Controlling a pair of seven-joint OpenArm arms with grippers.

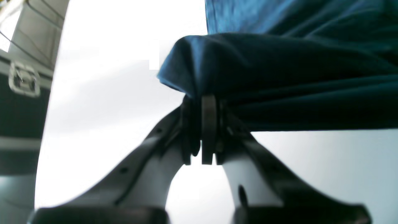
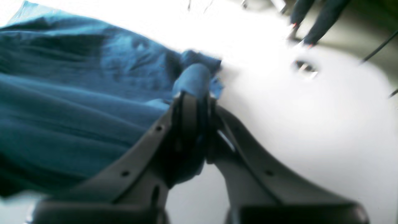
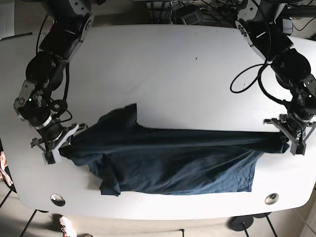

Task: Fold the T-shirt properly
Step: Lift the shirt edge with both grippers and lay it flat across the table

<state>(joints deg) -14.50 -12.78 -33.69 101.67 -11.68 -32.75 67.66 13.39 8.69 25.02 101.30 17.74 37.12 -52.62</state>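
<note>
Front edge of shirt: the T-shirt (image 3: 168, 168) lies spread across the near half of the white table (image 3: 163, 64), its lower hem and a bunched sleeve close to the near table edge. You want that edge to land flat as the shirt spreads out.

Right gripper: your right gripper (image 2: 194, 102) is clamped tight on a bunched corner of blue cloth; in the base view it sits at the shirt's end on that view's left (image 3: 55, 143). The pinch looks thick, so likely more than one layer is caught. Check that before you carry it.

Left gripper: your left gripper (image 1: 203, 124) is closed on a fold of dark fabric, which drapes up and away from the pads. In the base view it holds the opposite end (image 3: 291, 133).

Stretch between them: the held edge runs as a taut ridge from one gripper to the other. Judging by that, you are mid-fling, spreading the shirt out flat, with the far edge lifted.

How to do it well: move both arms together at equal height and speed, keep the tension even, and lay the held edge down parallel to the near hem.

Risk: the crumpled sleeve (image 3: 121, 118) may trap a wrinkle under the shirt.

Far table: bare white surface beyond the shirt.
</note>
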